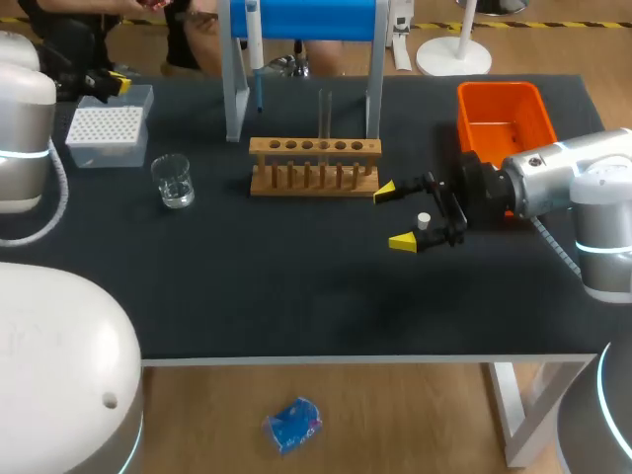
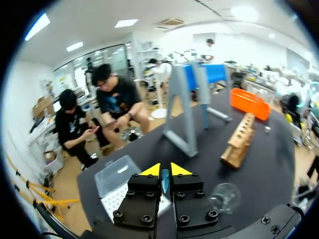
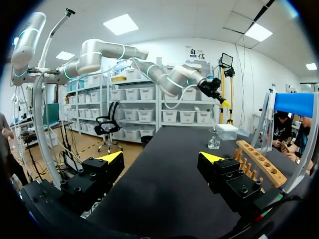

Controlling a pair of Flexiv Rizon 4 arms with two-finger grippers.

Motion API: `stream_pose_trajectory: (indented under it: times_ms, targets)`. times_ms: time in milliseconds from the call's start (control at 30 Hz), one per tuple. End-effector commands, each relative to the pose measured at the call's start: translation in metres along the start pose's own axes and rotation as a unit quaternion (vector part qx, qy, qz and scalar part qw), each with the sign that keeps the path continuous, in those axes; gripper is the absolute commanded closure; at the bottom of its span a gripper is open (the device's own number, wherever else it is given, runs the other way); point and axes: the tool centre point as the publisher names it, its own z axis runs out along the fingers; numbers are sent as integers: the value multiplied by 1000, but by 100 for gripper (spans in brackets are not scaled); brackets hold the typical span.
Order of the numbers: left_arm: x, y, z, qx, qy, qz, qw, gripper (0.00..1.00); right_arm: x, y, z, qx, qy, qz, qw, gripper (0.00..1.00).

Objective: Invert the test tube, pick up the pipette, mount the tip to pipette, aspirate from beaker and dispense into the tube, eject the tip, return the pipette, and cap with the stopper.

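No text, numeral, label or sign can be read on the tabletop or on anything it carries. The wooden rack, tip box and orange bin show plain surfaces; any marking on the beaker is too small to tell.

Head camera looks down from high behind the robot on the whole dark table. Left wrist camera, low at its 10 o'clock, faces 3 o'clock; right wrist camera, low at 3 o'clock, faces 9. All share the wooden rack and beaker.
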Motion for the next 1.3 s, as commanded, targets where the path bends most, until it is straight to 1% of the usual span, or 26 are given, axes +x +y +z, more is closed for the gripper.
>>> stream_pose_trajectory:
  times_ms: [33,100,167,367,433,467,533,600,800,900,1033,1067,1300]
  targets:
    - [27,-15,-44,-26,65,17,997,100,1,0,0,0,0,-1,1000,0]
    - [47,-19,-49,-28,87,34,995,100,1,0,0,0,0,-1,1000,0]
    - [67,-25,-54,-22,112,46,992,100,1,0,0,0,0,-1,1000,0]
    - [127,-37,-64,-16,156,85,984,100,1,0,0,0,0,-1,1000,0]
    - [149,-41,-63,-9,169,88,982,100,1,0,0,0,0,-1,1000,0]
    - [161,-43,-61,-10,163,99,982,100,1,0,0,0,0,-1,1000,0]
    - [182,-47,-58,-10,173,100,980,100,1,0,0,0,0,-1,1000,0]
    - [201,-50,-53,-12,173,111,979,100,1,0,0,0,0,-1,1000,0]
    - [244,-61,-41,-5,184,110,977,100,1,0,0,0,0,-1,1000,0]
    - [260,-64,-36,-5,183,106,977,100,1,0,0,0,0,-1,1000,0]
    - [274,-65,-32,-3,189,99,977,100,1,0,0,0,0,-1,1000,0]
    - [275,-65,-32,0,194,93,977,100,1,0,0,0,0,-1,1000,0]
    - [275,-65,-32,0,194,93,977,100,1,0,0,0,0,-1,1000,0]
